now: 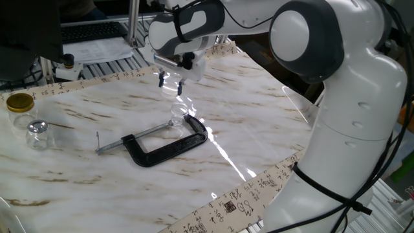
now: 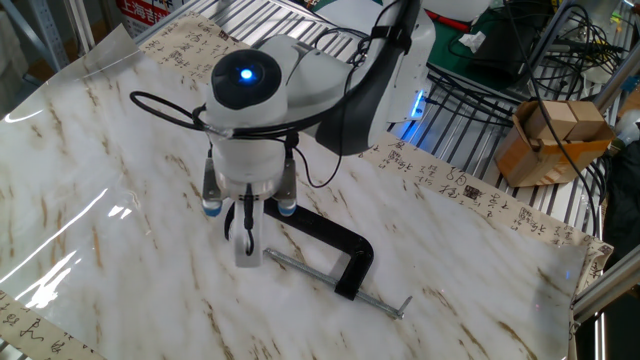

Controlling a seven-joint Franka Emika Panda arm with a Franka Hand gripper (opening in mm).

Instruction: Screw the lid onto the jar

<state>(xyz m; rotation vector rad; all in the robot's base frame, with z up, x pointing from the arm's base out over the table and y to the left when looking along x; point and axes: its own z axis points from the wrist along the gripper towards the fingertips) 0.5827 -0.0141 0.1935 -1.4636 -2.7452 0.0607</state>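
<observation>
The tiny clear glass jar (image 1: 178, 116) stands on the marble table by the screw end of the black C-clamp; it also shows in the other fixed view (image 2: 246, 255). My gripper (image 1: 171, 83) hangs straight above it, clear of its top, and also shows in the other fixed view (image 2: 240, 225). Its fingers stand apart and hold a clear thing, likely the lid, between them.
The black C-clamp (image 1: 165, 145) lies open beside the jar, also in the other fixed view (image 2: 330, 245). A gold-lidded jar (image 1: 20, 103) and a bulbous clear jar (image 1: 37, 133) stand at the far left. A cardboard box (image 2: 550, 140) sits off the table.
</observation>
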